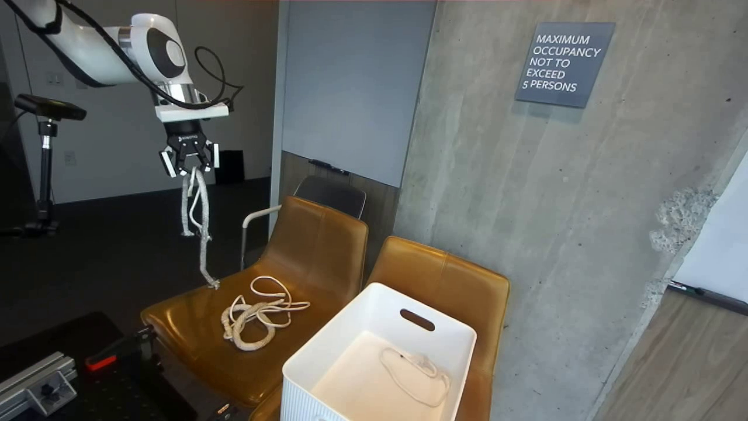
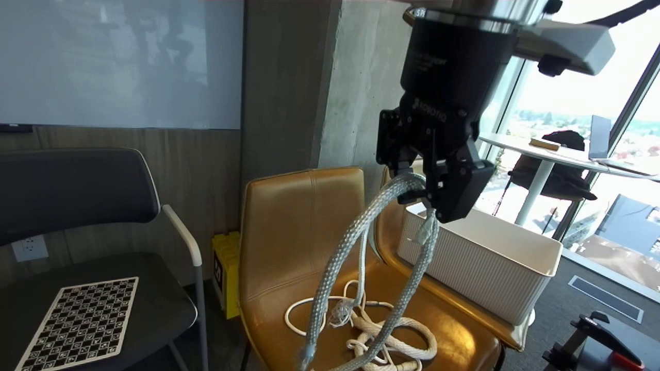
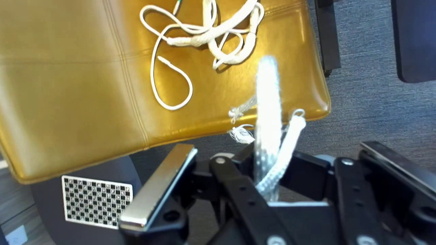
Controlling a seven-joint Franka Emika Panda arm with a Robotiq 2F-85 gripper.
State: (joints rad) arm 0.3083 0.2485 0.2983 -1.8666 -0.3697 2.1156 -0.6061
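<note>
One gripper hangs near brown chair, fingers clamped on grey-white rope; rope dangles below in several strands, some ends frayed. Coiled cream cord lies on same chair. White bin stands on neighbouring brown chair, thin pale cord inside. Chequered board lies on dark chair.

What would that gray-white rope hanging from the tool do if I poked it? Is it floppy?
The hanging rope is probably floppy, since it droops and curves. A poke would likely make it swing, because it dangles in both exterior views. It might shed threads too: a frayed end shows in the wrist view.
</note>
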